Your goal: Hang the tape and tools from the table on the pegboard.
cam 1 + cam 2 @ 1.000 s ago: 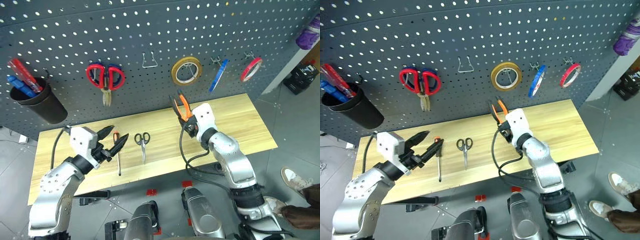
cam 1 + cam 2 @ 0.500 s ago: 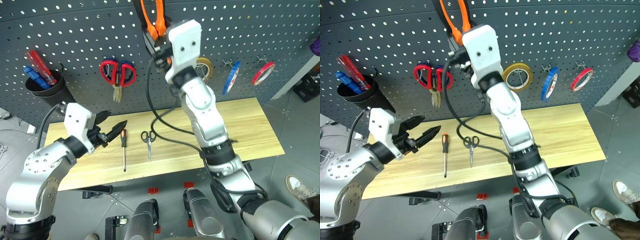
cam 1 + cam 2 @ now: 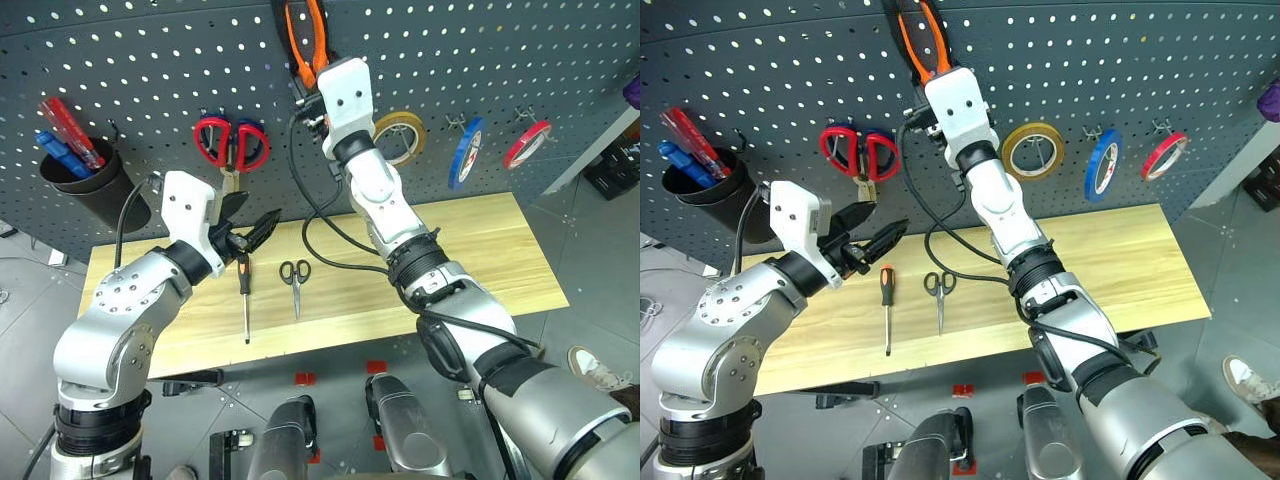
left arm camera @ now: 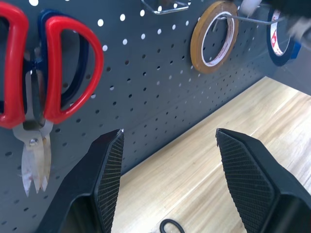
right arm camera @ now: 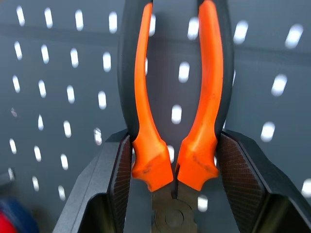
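No brand, label or writing can be read on any of the things.

Nearest, the left tool (image 3: 248,222) hovers above the far-left part of the long table of light wooden planks (image 3: 480,260), its two black fingers standing wide apart with nothing between them. Just below its tips lies the slim screwdriver with a black-and-orange handle (image 3: 244,290), and beside that, toward the other arm, the small scissors with black handles (image 3: 294,282); both lie flat on the planks, apart from each other.

Farther off, the right tool (image 5: 172,160) is raised against the large dark grey pegboard with rows of small round holes (image 3: 130,60), gripping the pliers with orange-and-black handles (image 3: 305,35) near the pivot, handles pointing upward along the board. Whether the pliers touch the board cannot be told.

On the board, past the left tool, hang the larger scissors with red handles (image 3: 230,150) and a black cup holding red and blue screwdrivers (image 3: 85,185). Beside the right tool hang the yellow-tan roll of tape (image 3: 400,135), then the thin flat ring of blue tape (image 3: 465,152), then the red roll (image 3: 527,143).

Compared with a second ago, the right tool has lifted the pliers from over the table up to the board, and the left tool has risen slightly toward the screwdriver's far end. Screwdriver and small scissors lie as before.
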`<control>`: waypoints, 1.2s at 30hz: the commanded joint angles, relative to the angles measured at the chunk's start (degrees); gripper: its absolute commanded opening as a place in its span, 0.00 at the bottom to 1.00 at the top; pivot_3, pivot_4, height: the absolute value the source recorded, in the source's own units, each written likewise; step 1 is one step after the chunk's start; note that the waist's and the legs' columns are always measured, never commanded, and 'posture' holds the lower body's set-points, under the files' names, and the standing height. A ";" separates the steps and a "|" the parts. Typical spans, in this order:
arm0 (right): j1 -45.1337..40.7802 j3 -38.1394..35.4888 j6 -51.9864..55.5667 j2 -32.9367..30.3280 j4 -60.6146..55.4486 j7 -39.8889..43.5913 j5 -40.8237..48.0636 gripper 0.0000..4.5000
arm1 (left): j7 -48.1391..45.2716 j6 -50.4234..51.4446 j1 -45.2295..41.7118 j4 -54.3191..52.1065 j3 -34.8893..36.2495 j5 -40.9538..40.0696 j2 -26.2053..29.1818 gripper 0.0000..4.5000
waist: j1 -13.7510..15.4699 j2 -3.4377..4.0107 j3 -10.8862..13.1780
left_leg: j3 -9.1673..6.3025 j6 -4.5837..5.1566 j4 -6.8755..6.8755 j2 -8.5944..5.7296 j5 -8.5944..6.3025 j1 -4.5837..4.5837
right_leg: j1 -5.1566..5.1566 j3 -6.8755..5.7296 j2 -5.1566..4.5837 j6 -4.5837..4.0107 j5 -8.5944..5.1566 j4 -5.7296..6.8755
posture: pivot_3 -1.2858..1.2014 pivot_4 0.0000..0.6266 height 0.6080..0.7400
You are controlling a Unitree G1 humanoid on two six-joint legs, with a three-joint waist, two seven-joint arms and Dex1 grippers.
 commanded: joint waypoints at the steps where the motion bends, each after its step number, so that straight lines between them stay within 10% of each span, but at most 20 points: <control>1: -3.26 -0.84 -2.54 -0.85 2.22 -1.75 -0.52 0.51 | -0.12 -0.82 -0.61 -0.16 -0.60 1.23 0.30 0.70 | 0.12 -0.03 0.19 | 0.00 0.00 0.00 0.00 0.00 0.00 | 0.00 0.00 0.00 0.00 0.00 0.00 | 0.46 0.56 1.00; 22: 5.49 -0.28 3.79 -2.51 -1.65 0.95 -0.96 0.51 | 5.53 -0.64 1.00 5.56 -2.04 6.89 -6.13 0.70 | 2.39 -0.05 0.21 | 0.00 -0.14 0.01 0.16 0.09 0.02 | 0.02 -0.17 0.06 -0.10 0.06 0.01 | 0.44 0.53 1.00; 29: 10.02 -0.53 10.15 -3.82 -8.57 4.11 -0.02 0.99 | 7.63 -0.01 2.02 6.28 -3.73 8.11 -9.32 0.70 | 2.50 -0.05 0.21 | -0.01 -0.14 0.00 0.17 0.09 0.01 | 0.03 -0.19 0.06 -0.10 0.06 -0.02 | 0.44 0.51 1.00; 36: 13.84 0.23 19.58 -5.84 -18.18 8.30 0.49 1.00 | 10.79 3.31 2.95 6.85 -4.20 8.56 -12.97 0.89 | 2.31 -0.06 0.21 | 0.02 -0.15 -0.03 0.21 0.09 0.00 | 0.00 -0.19 0.09 -0.10 0.06 -0.05 | 0.43 0.50 1.00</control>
